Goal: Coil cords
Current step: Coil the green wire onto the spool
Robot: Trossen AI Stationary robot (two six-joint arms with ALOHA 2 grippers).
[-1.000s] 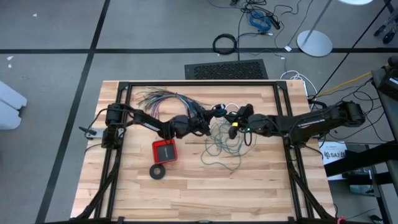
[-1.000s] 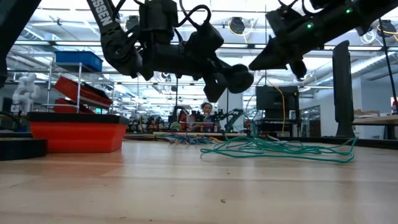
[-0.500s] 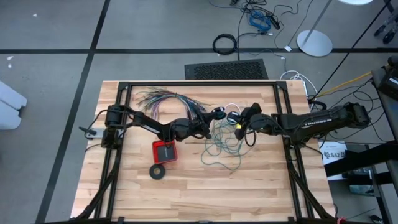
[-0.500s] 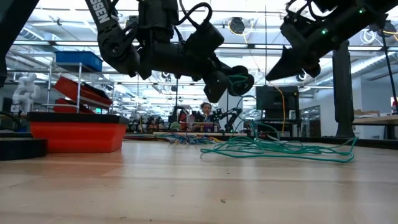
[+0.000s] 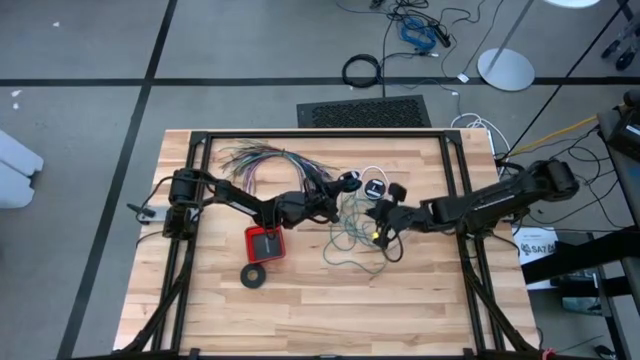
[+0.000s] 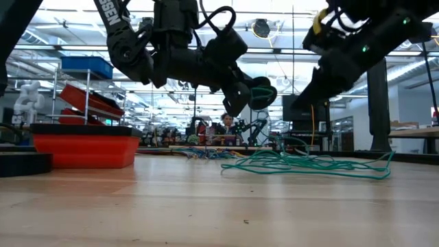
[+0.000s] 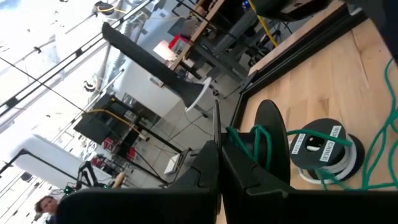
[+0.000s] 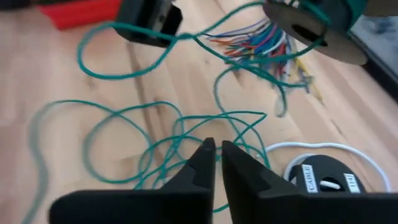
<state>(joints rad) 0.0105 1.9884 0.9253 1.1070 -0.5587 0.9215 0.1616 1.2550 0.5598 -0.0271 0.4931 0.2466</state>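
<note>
Left gripper [image 5: 332, 203]: raised mid-table, closed on a black spool [image 7: 268, 138] wound with green wire [image 5: 362, 237]. Wire tangle: tabletop centre, beneath right gripper [image 5: 378, 222], fingers nearly together, holding nothing visible. White cord [image 5: 371, 172]: behind tangle.

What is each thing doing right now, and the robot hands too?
left gripper, shut on black spool, lifted.
green wire, mostly a loose tangle, some wound on black spool.
right gripper, hovering over green wire.
white cord, wound on another black spool, one loop loose.
coloured wires, fanned flat.
black ring, lying flat.
</note>
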